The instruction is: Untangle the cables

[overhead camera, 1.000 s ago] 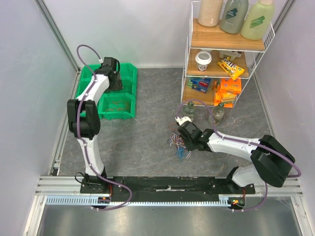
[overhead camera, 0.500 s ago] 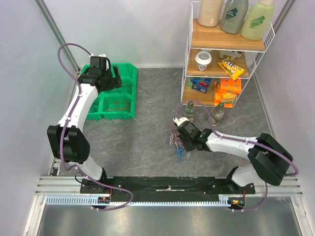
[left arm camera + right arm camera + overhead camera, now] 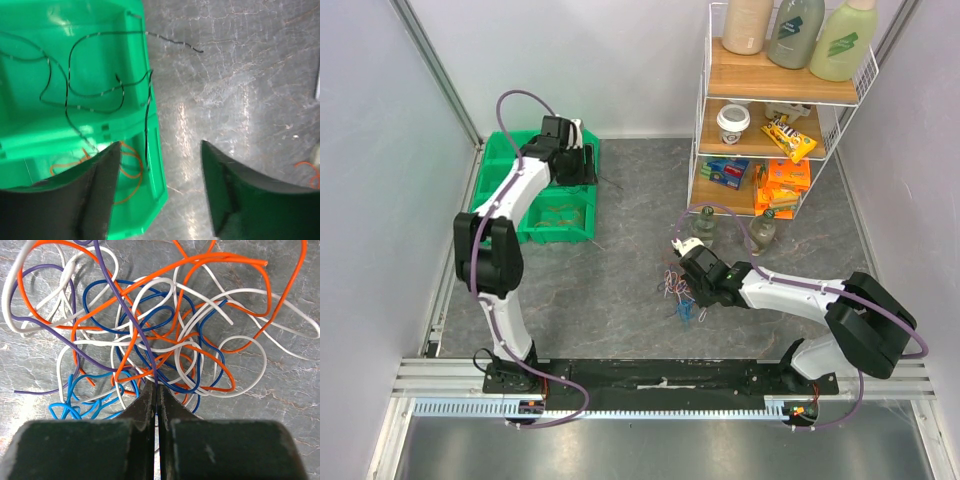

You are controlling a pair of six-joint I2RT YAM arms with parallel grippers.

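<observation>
From where I stand, the left gripper point(image 3: 160, 148) hangs at the upper left of the overhead view, above the right-hand edge of the green bin point(image 3: 558, 233). Its jaws are spread wide with nothing between them. Black wires point(image 3: 95, 75) lie in one compartment of the bin and orange wires point(image 3: 125, 172) in the next. Near the middle, on the grey bench point(image 3: 620, 250), sits the loose tangle of cables point(image 3: 678, 292) in orange, white, blue and purple. The right gripper point(image 3: 156, 386) is down at the tangle's edge, jaws pressed together on a purple cable point(image 3: 125, 310). A shelf rack point(image 3: 770, 82) stands at the upper right.
</observation>
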